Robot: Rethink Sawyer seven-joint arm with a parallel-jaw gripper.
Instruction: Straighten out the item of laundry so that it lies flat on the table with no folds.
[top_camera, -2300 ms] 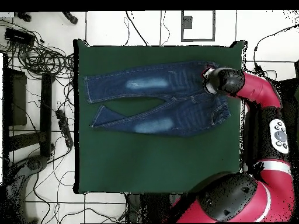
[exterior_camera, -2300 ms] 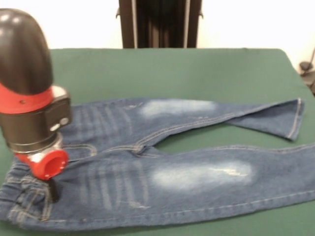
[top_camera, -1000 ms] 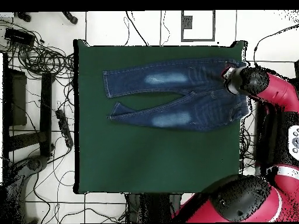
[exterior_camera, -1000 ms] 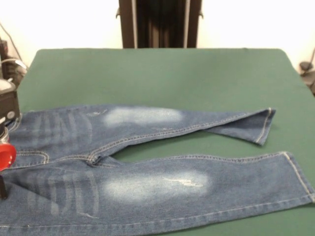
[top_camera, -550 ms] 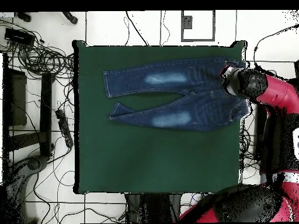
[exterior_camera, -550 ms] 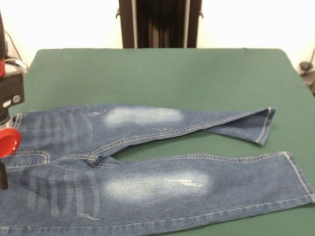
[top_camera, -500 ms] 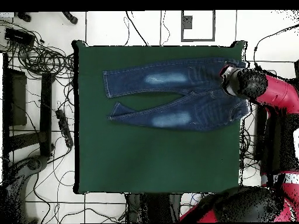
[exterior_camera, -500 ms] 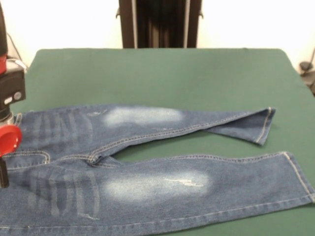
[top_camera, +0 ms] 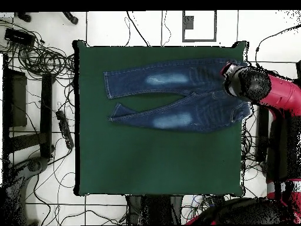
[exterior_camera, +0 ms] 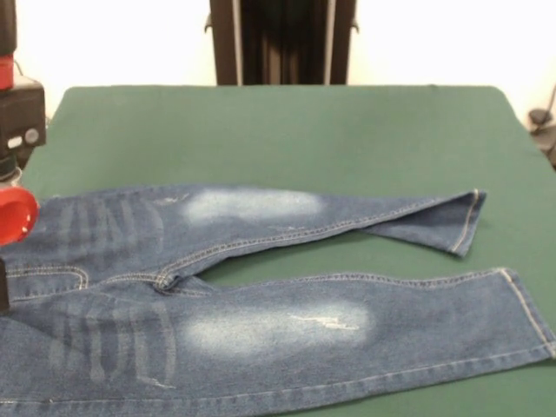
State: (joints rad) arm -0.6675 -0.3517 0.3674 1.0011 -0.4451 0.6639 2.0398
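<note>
The green table [exterior_camera: 278, 122] lay broad and mostly bare. The jeans [exterior_camera: 287, 321] were spread front-up near its front edge, waistband toward my side, legs splayed; the far leg's cuff was folded over. My gripper [exterior_camera: 7, 221] hung above the waistband, apparently lifted clear; I could not tell its opening or hold.

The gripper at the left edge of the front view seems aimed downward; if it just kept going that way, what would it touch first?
Most likely the waistband end of the jeans, which lies under the gripper on the table. How high it hangs above the denim is unclear, since only part of it shows.
</note>
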